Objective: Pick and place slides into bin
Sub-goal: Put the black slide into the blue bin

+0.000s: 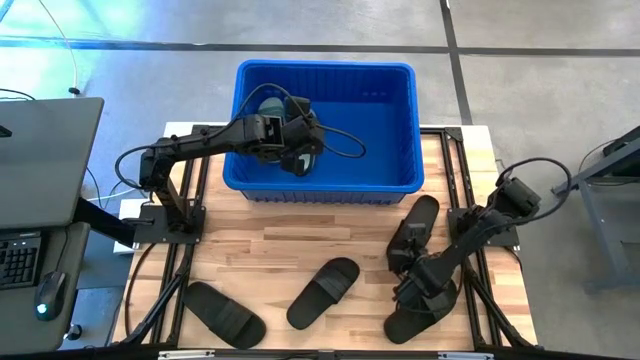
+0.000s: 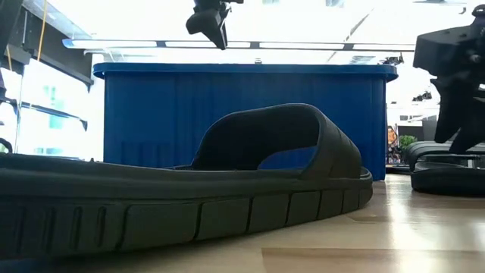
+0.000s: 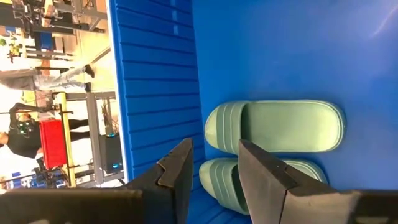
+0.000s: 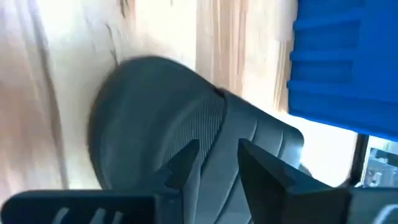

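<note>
Your bin point(image 1: 400, 110) holds 2 green slides point(image 3: 277, 127), with the left gripper point(image 3: 214, 171) above them, jaws apart and empty. On the wooden table point(image 1: 290, 245), 4 black slides point(image 1: 325, 291) remain; the right gripper point(image 4: 217, 158) sits over one, jaws apart.

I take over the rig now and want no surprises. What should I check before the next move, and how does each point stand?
1. Both green slides lie inside the bin: ok.
2. Left hand is empty and open above them: ok.
3. Left arm's cable hangs inside the bin, could snag on its rim on withdrawal: cannot tell.
4. Right hand is open over a black slide by the table's right edge: ok.
5. Right fingers straddle that slide's strap: cannot tell.
6. Four black slides are still on the table: not ok.
</note>
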{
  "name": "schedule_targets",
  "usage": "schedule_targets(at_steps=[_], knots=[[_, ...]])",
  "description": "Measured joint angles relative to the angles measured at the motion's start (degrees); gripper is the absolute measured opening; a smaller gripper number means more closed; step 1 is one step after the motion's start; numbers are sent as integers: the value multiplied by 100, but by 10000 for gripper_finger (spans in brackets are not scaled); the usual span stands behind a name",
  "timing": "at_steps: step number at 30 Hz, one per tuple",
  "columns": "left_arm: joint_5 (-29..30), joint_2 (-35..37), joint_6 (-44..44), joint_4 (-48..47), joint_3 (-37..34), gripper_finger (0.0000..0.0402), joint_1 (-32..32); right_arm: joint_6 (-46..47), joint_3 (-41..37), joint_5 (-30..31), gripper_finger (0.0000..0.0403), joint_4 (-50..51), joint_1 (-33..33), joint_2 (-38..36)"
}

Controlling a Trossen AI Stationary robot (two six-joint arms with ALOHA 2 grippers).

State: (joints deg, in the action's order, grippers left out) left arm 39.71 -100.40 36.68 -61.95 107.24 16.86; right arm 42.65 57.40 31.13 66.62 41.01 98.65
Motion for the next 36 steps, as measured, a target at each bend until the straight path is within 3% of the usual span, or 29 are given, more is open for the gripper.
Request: schedule_targets(at_steps=[7, 16, 31, 36], knots=[[0, 0, -11, 0, 0, 111, 0, 416, -145, -320, 106, -67, 0, 4], [-24, 0, -111, -5, 0, 111, 0, 704, -158, 310, 110, 148, -1, 4], [-127, -1, -109, -20, 0, 111, 0, 1568, -671, 129, 110, 395, -13, 4], [-128, -2, -109, -19, 0, 111, 0, 1863, -789, 382, 110, 462, -13, 4]])
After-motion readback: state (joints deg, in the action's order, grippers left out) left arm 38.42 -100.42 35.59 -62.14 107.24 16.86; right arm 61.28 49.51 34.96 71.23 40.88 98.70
